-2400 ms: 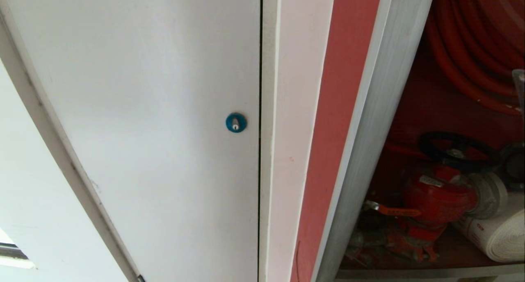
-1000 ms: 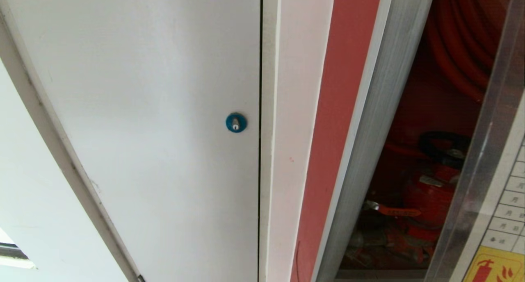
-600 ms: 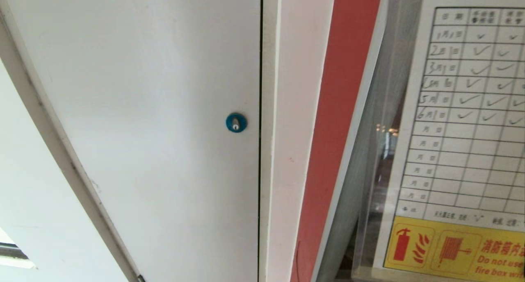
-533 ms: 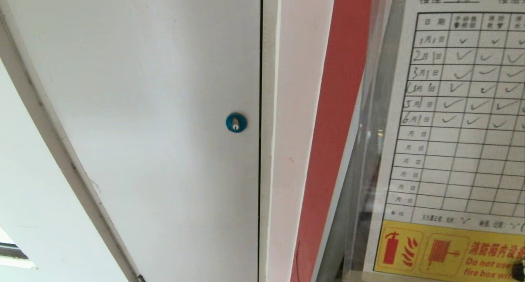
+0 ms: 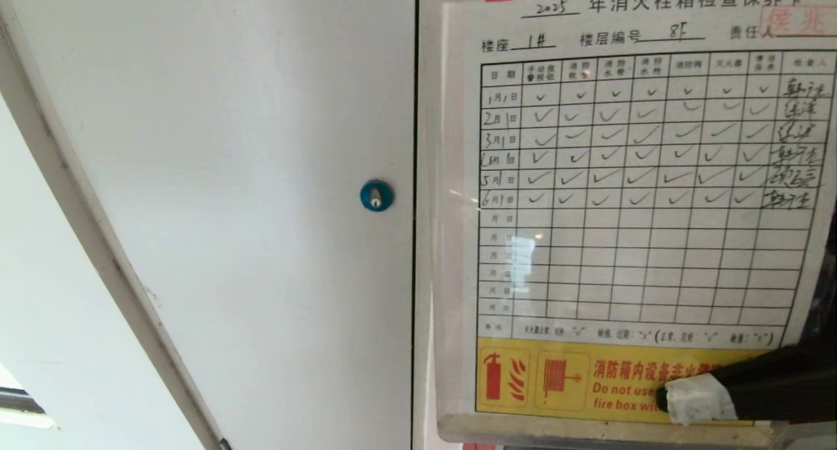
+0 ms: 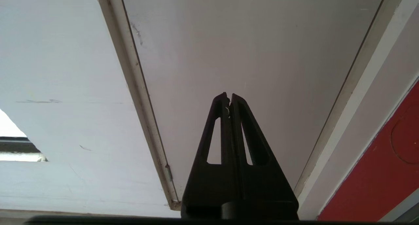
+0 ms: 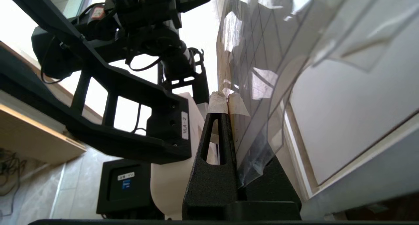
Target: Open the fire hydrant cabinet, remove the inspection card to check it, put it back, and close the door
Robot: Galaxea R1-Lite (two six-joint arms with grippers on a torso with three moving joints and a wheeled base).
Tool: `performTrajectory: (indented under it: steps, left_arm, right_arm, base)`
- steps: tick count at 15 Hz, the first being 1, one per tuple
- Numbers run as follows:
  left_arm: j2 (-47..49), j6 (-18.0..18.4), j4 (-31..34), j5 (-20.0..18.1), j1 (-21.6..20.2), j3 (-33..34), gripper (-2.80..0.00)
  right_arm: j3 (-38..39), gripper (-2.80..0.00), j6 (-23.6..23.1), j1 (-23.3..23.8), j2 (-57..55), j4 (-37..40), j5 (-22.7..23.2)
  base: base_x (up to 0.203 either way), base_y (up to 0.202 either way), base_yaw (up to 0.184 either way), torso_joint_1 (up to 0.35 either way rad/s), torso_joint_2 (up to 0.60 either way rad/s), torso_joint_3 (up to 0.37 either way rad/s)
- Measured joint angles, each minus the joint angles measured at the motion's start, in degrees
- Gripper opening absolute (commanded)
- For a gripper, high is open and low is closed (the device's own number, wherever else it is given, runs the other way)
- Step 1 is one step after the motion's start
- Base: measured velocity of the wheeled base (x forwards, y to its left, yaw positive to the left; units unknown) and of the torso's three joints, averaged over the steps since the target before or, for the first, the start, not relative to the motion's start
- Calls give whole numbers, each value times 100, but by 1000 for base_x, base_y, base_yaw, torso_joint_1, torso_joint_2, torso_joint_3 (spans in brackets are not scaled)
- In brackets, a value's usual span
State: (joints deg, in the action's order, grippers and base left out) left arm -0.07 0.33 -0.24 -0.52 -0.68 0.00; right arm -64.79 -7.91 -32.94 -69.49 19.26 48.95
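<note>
On my left, my left gripper (image 6: 229,99) hangs parked with its fingers pressed together and empty, pointing at the white door (image 5: 248,175) with its blue lock (image 5: 376,195). To the right of that door I hold the inspection card (image 5: 641,201) up flat before my head camera, my right gripper (image 5: 693,398) clamped on its lower right corner over the yellow warning strip; in the wrist view the taped fingertips (image 7: 217,104) pinch the clear sleeve's edge.

To check it well, I judge I should keep the sheet square and steady, with my fingers off the grid so every ticked row reads, and not loosen the pinch on the slippery sleeve.

Half a second ago the card covered only the right edge of the head view and the cabinet's red frame strip showed beside it; now the card fills the right half and hides that strip. Earlier the open cabinet with its red valve was visible there.
</note>
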Motion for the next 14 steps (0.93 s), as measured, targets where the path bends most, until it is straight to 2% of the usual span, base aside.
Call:
performTrajectory:
  steps: [14]
  left_arm:
    - [0,0,0,1,0,0,-280]
  right_arm:
    - [35,-280,-21,-377,-193,-83,0]
  base:
    - [0,0,0,0,0,0]
